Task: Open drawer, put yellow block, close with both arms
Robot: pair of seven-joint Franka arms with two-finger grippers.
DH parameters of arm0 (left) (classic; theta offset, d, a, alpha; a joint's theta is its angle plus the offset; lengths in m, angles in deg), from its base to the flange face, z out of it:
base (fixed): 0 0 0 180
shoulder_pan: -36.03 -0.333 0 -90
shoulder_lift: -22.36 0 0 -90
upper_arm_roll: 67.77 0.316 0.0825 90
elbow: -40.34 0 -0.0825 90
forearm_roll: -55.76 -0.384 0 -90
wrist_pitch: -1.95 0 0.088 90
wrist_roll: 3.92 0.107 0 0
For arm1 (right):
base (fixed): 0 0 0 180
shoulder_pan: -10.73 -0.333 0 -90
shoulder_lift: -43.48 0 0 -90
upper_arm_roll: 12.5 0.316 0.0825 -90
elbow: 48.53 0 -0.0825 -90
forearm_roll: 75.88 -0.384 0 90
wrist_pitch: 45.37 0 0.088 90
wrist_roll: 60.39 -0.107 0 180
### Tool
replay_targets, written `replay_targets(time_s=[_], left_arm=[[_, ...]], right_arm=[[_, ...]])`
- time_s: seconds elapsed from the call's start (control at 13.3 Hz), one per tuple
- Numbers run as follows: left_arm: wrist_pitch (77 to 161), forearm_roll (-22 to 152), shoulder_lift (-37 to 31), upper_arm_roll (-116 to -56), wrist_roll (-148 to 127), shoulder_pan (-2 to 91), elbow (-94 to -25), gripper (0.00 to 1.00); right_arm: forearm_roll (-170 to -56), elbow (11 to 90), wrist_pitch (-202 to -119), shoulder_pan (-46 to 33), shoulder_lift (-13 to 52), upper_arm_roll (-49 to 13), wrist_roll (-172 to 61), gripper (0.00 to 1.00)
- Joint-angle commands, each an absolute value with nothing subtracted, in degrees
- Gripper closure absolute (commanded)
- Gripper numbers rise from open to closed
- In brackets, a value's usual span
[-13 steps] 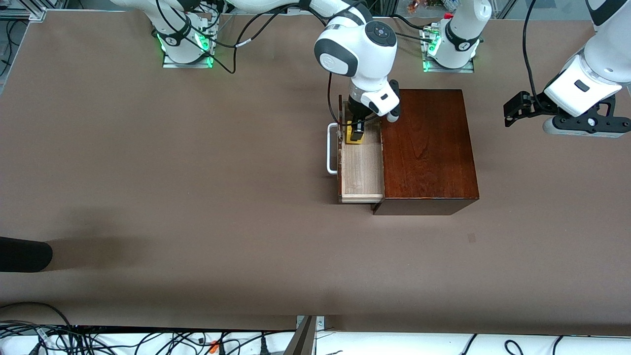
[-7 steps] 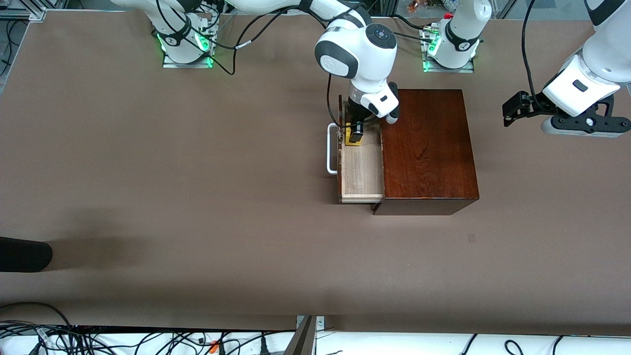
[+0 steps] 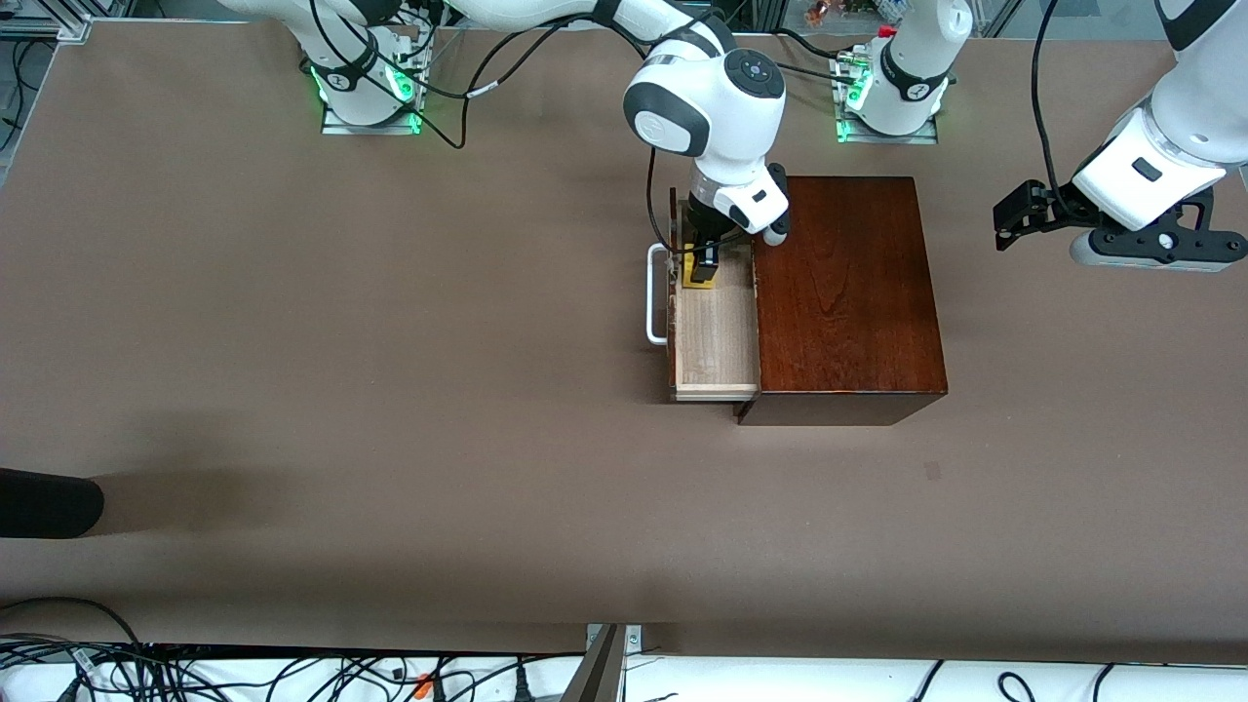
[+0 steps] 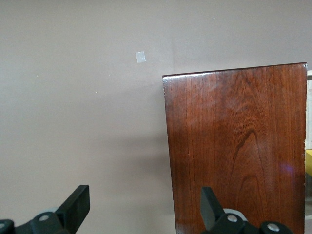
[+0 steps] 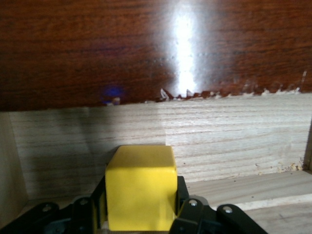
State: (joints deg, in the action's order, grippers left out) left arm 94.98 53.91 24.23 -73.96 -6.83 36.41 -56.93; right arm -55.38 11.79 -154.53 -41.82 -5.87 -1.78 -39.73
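Observation:
The drawer point(image 3: 717, 336) stands pulled out of the dark mahogany box point(image 3: 843, 292), its white handle point(image 3: 651, 292) toward the right arm's end of the table. My right gripper point(image 3: 704, 261) reaches down into the end of the drawer farther from the front camera, shut on the yellow block point(image 3: 698, 281). In the right wrist view the yellow block point(image 5: 141, 192) sits between the black fingers point(image 5: 181, 192), low over the drawer's pale wood floor point(image 5: 253, 187). My left gripper point(image 3: 1014, 216) waits open in the air toward the left arm's end of the table; in its own view the left gripper point(image 4: 145, 197) holds nothing beside the box point(image 4: 239, 146).
A dark rounded object point(image 3: 49, 502) pokes in at the table's edge at the right arm's end. A small pale mark point(image 3: 933, 471) lies on the table nearer the front camera than the box. Cables point(image 3: 292, 673) run along the near edge.
The right gripper with the yellow block has sunk slightly lower into the drawer. The left arm has hardly shifted.

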Motion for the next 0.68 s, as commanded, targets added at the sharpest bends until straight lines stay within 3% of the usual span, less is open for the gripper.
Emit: replay_targets(time_s=[0.0, 0.3, 0.6], left_arm=[[94.7, 54.7, 25.7, -74.4, -6.8, 35.9, -58.0, 0.0], [94.7, 54.7, 25.7, -74.4, -6.7, 35.9, -58.0, 0.0], [94.7, 54.7, 25.7, -74.4, -6.6, 35.9, -58.0, 0.0]], right_arm=[[-54.4, 11.8, -153.7, -41.7, -5.2, -2.1, -38.8, 0.0], [-55.7, 9.4, -149.8, -41.3, -3.8, -2.0, -39.4, 0.0], [-63.6, 8.8, -144.4, -32.2, 6.8, -2.5, -39.3, 0.0]])
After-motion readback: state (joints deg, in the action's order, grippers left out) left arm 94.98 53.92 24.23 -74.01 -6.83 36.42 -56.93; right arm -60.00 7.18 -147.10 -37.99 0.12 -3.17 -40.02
